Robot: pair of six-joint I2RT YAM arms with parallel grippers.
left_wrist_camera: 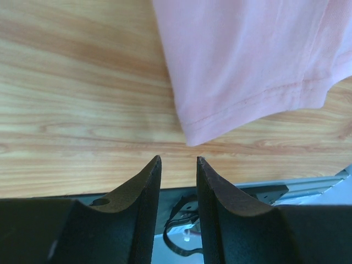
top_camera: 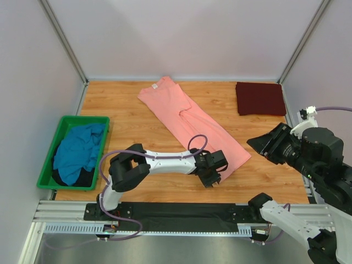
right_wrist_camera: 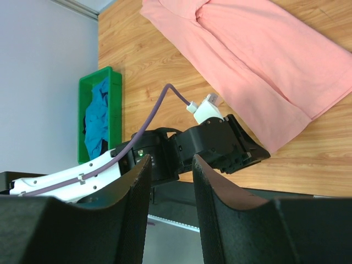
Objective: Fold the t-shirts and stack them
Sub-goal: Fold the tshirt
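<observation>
1. Two end effectors, both narrowly parted and empty: left end effector (left_wrist_camera: 179,159) low at the near worktop (top_camera: 110,104) edge, right end effector (right_wrist_camera: 171,159) raised at right.
2. First of three, the salmon-pink t-shirt (top_camera: 190,121) lies flat, its stitched hem corner just beyond the left fingertips.
3. Teal-blue t-shirt (top_camera: 77,151), crumpled in green plastic bin (top_camera: 85,117), left.
4. Maroon t-shirt (top_camera: 259,98), folded square, far right.

In the left wrist view, the salmon-pink cotton t-shirt (left_wrist_camera: 247,60) runs off the top and right edges, so only one hemmed corner shows. Seen from overhead, the crumpled teal-blue cotton t-shirt (top_camera: 77,151) in the green plastic bin (top_camera: 85,118) covers most of a dark cloth (top_camera: 83,178), too hidden to identify. The black-and-white right arm (top_camera: 324,165) is cut off by the right and bottom edges.
</observation>
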